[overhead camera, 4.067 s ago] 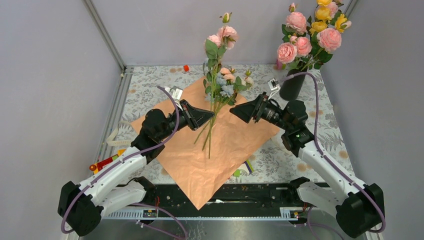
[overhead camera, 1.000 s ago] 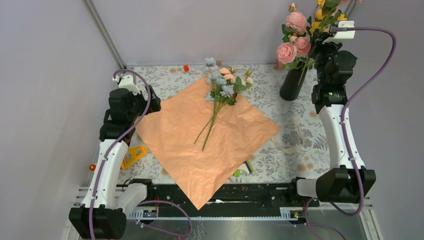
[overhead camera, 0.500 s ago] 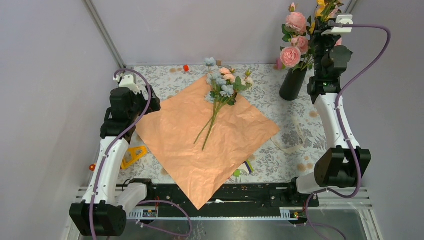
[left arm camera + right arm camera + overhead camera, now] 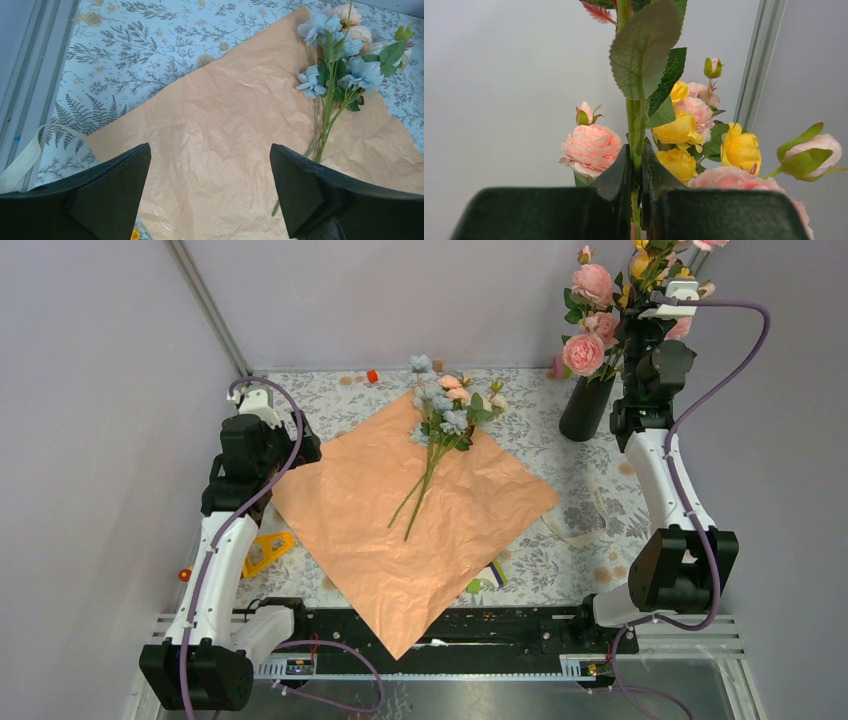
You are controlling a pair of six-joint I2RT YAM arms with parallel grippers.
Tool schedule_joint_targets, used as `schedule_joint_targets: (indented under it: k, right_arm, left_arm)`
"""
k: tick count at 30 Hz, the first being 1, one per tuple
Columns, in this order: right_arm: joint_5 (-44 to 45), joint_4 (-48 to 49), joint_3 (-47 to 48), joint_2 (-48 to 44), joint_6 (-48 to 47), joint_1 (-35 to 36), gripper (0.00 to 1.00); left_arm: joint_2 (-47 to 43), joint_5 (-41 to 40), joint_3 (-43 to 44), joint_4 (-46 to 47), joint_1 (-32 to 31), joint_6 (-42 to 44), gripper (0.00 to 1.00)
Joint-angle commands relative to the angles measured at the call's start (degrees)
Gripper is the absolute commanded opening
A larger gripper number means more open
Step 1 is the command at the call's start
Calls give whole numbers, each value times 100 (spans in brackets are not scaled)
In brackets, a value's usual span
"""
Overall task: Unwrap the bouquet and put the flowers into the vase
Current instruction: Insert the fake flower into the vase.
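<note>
Left gripper (image 4: pixel 209 150) has pulled back to the left corner of the opened peach wrapping paper (image 4: pixel 400 530), jaws wide apart and empty. That leaves the small blue and pink flowers (image 4: pixel 447 415) loose on the sheet's far half, well apart from the black vase (image 4: pixel 583 410). Right gripper (image 4: pixel 636 165), pinched on a long leafy stem (image 4: pixel 630 115), has swung in above that vase, which holds pink and yellow roses (image 4: pixel 592 285); I judge this stem goes in next, the small bunch after
</note>
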Motion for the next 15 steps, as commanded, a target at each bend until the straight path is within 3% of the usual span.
schedule_joint_targets:
  k: [1,15]
  right_arm:
    - [187,365,-180,42,-84,-24,0]
    - [230,384,-262,157,-11,-21,0]
  left_arm:
    - [27,-93,97,249,34,12,98]
    - [79,12,64,284,192,-81,98]
